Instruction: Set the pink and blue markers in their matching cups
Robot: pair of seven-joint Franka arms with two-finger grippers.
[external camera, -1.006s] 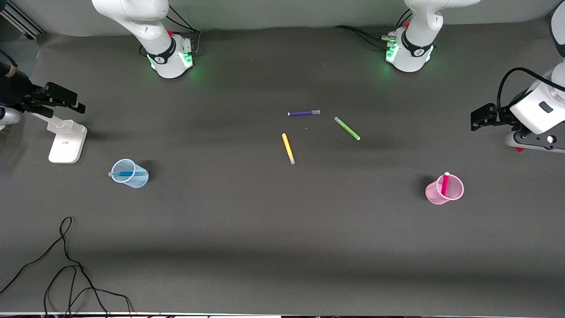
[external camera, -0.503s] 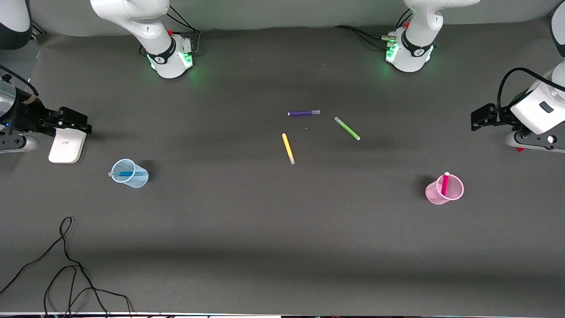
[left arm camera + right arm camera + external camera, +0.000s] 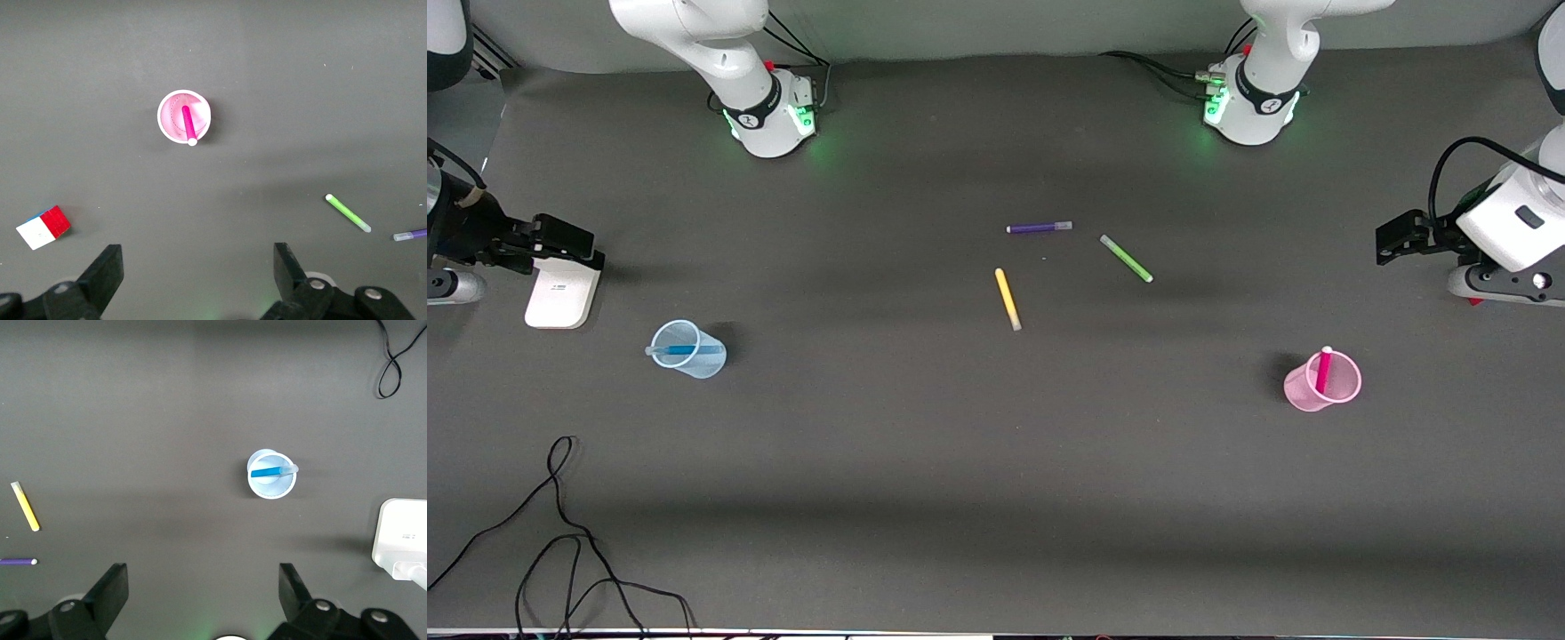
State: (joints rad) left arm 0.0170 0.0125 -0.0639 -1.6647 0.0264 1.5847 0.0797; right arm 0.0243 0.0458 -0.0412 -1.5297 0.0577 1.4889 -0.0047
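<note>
**Both markers sitting in matching cups**

Pink marker stands in pink cup, twd left arm's end of table. Blue marker leans in blue cup, twd right arm's end. Left gripper up over table edge near pink cup, jaws wide, empty. Right gripper high over the white stand, jaws wide, empty. Purple, green, yellow markers lie mid-table.

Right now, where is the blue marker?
The blue marker stands in the blue cup toward the right arm's end of the table, nearer the front camera than the white stand.
</note>
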